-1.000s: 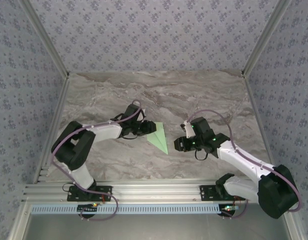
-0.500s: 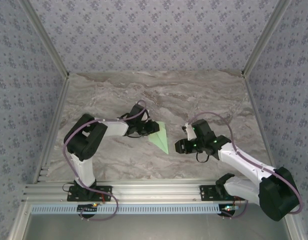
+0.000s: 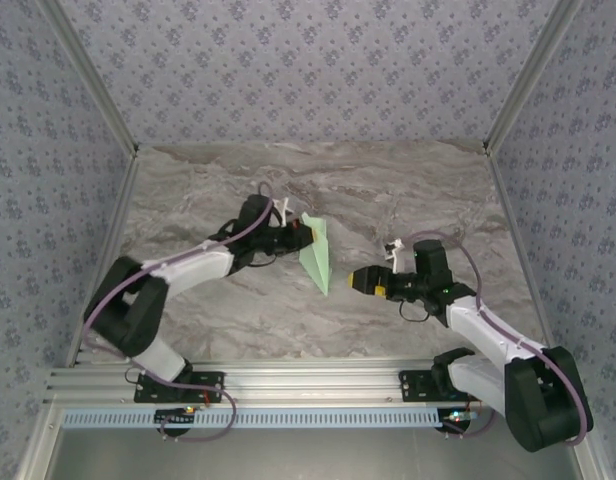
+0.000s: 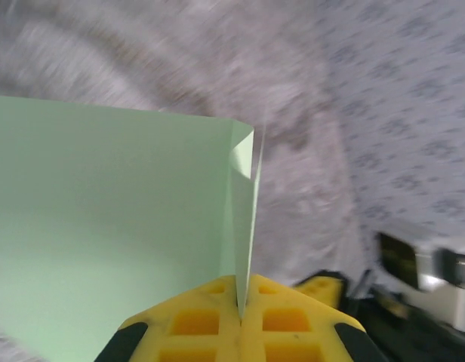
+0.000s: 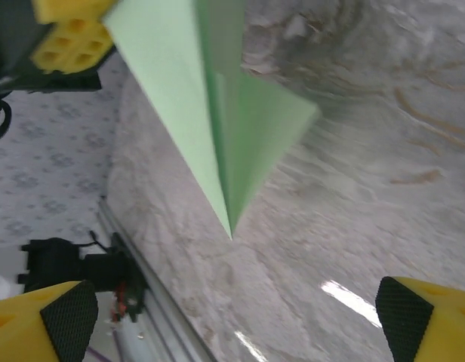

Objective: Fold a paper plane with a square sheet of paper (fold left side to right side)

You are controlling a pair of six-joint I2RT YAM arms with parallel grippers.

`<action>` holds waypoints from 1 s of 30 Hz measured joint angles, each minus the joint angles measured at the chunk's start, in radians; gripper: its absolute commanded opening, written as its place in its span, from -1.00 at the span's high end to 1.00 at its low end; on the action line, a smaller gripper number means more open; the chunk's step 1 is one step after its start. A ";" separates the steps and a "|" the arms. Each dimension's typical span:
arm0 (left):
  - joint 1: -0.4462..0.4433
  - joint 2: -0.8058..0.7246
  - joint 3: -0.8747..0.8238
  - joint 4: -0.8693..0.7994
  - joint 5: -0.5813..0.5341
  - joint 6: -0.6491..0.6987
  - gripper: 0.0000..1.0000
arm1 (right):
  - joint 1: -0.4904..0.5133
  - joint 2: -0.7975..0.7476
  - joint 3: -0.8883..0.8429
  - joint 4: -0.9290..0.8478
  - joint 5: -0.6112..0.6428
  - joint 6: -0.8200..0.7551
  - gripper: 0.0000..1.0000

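The left pincer (image 4: 241, 320) is clenched on the paper plane (image 4: 119, 249). In its wrist view the two yellow fingers (image 4: 195, 324) meet, with the edge of the pale green paper pinched in the seam between them. The folded sheet runs straight out ahead of the tips, and a narrow flap is doubled along its right side.

From above, the left pincer (image 3: 304, 237) grips the paper plane (image 3: 317, 258) at its wide end. The dart stretches away from the fingers toward the near edge of the marble bench (image 3: 408, 190) and narrows to a sharp tip. Whether that tip touches the bench I cannot tell.

The right pincer (image 3: 364, 281) sits near the tip, apart from the paper and pointing at it. In its own wrist view the right pincer (image 5: 232, 320) is released, its fingertips (image 5: 44, 317) spread wide to either side. The paper plane (image 5: 240, 128) lies directly ahead between them, its point nearest. The left pincer (image 5: 70, 38) shows beyond, at the paper's upper edge.
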 measured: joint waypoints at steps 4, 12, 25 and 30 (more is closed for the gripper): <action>0.003 -0.146 -0.003 0.042 0.020 -0.019 1.00 | -0.004 0.008 -0.007 0.224 -0.094 0.124 -0.99; -0.008 -0.256 -0.034 0.110 0.058 -0.070 1.00 | 0.097 0.039 0.019 0.536 -0.141 0.294 -0.98; -0.039 -0.264 -0.055 0.247 0.110 -0.142 0.97 | 0.225 0.146 0.094 0.746 -0.077 0.449 0.35; -0.039 -0.270 -0.059 0.203 0.104 -0.108 0.31 | 0.231 0.051 0.126 0.534 -0.032 0.330 0.70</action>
